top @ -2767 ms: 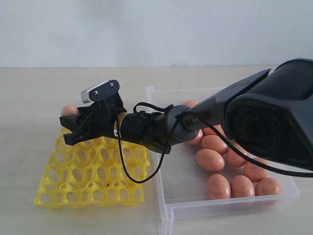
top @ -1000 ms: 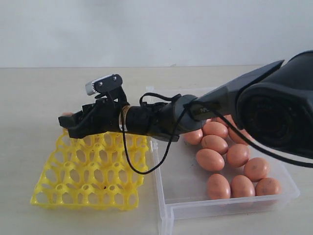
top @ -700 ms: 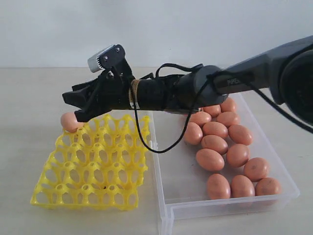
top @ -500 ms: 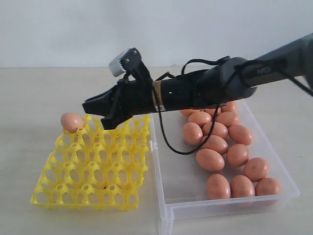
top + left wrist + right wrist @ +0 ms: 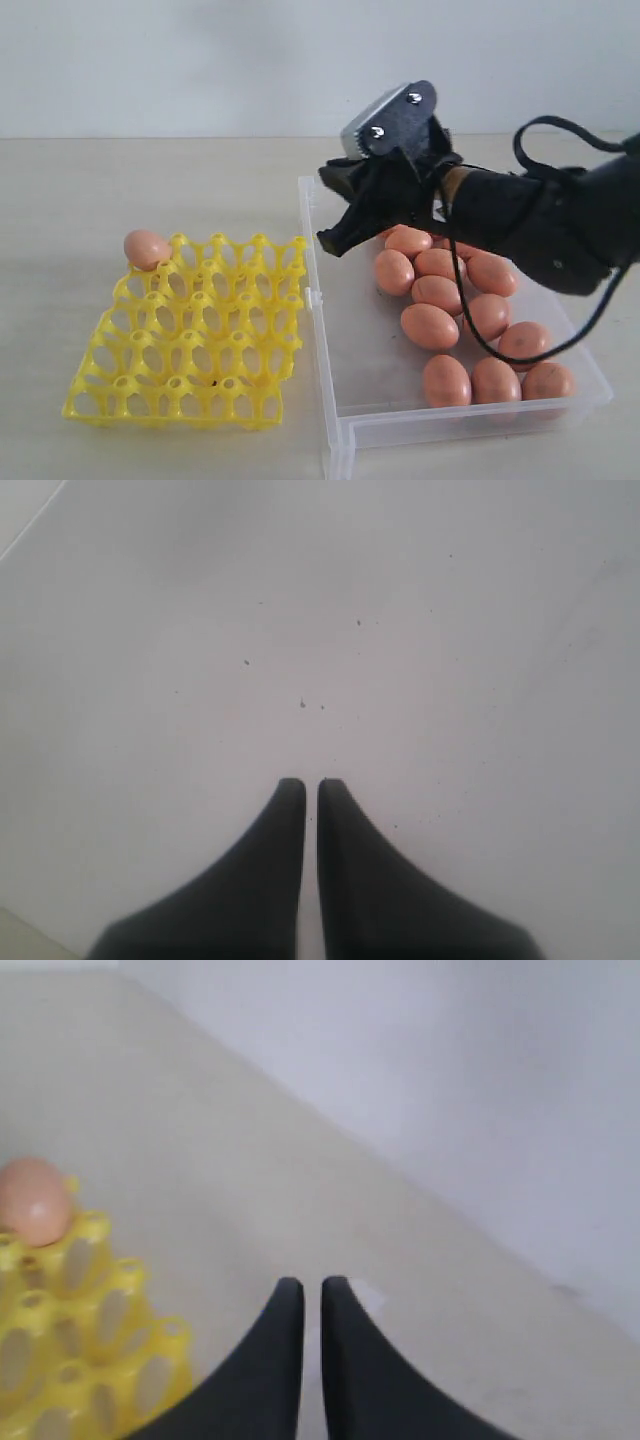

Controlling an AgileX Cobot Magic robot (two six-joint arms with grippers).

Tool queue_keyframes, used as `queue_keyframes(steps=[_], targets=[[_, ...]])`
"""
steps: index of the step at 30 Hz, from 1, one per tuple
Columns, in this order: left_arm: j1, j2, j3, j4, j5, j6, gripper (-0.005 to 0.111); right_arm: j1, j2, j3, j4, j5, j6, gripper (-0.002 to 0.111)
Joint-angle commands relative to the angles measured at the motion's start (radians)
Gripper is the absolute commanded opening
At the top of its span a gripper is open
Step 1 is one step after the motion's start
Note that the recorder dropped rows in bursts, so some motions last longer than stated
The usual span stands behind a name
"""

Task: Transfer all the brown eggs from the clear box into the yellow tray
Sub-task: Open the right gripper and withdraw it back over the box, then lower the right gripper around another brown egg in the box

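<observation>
From my seat I see the right gripper (image 5: 310,1285) pinched to a thin slit, holding nothing, hanging above the far end of the clear box (image 5: 340,425). One brown egg (image 5: 147,248) sits in the far left corner cup of the yellow tray (image 5: 180,405), which lies on the worktop (image 5: 60,200) just beside the box. The other brown eggs (image 5: 430,326) lie clustered in the box (some hidden behind the arm (image 5: 540,225)). My left gripper (image 5: 310,783) is likewise closed and empty
</observation>
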Motion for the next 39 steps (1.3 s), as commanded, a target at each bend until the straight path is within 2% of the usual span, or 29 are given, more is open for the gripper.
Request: queue_keyframes(steps=[1, 3, 6, 8, 10, 16, 19, 22, 26, 29, 37, 39], targets=[[0.002, -0.003, 0.004, -0.003, 0.0, 0.005, 0.004, 0.0, -0.037, 0.186, 0.312, -0.442, -0.425, 0.0], [0.002, -0.003, 0.004, -0.003, 0.0, 0.005, 0.004, -0.004, -0.037, 0.223, 0.351, -0.493, -0.471, 0.0], [0.002, -0.003, 0.004, -0.003, 0.004, 0.005, 0.004, -0.033, -0.037, 0.207, 0.349, -0.335, -0.414, 0.0], [0.002, -0.003, 0.004, -0.003, 0.004, 0.005, 0.004, -0.064, -0.037, 0.169, 0.347, -0.09, -0.321, 0.0], [0.002, -0.003, 0.004, -0.003, 0.004, 0.005, 0.004, -0.088, -0.037, 0.101, 0.319, 0.183, -0.27, 0.005], [0.002, -0.003, 0.004, -0.003, 0.004, 0.005, 0.004, -0.083, -0.037, -0.146, 0.281, 0.836, -0.217, 0.039], [0.002, -0.003, 0.004, -0.003, 0.004, 0.005, 0.004, -0.062, -0.037, -0.267, 0.289, 1.158, -0.217, 0.04], [0.002, -0.003, 0.004, -0.003, 0.004, 0.005, 0.004, -0.055, -0.037, -0.371, 0.385, 1.368, -0.254, 0.04], [0.002, -0.003, 0.004, -0.003, 0.004, 0.005, 0.004, -0.055, -0.019, -0.446, 0.624, 1.443, -0.425, 0.04], [0.002, -0.003, 0.004, -0.003, 0.004, 0.005, 0.004, -0.055, 0.023, -0.515, 0.72, 1.544, -0.494, 0.04], [0.002, -0.003, 0.004, -0.003, 0.001, 0.005, 0.004, -0.055, 0.191, -0.679, 0.648, 1.682, -0.407, 0.041], [0.002, -0.003, 0.004, -0.003, 0.001, 0.005, 0.004, -0.055, 0.224, -0.708, 0.594, 1.699, -0.347, 0.046]])
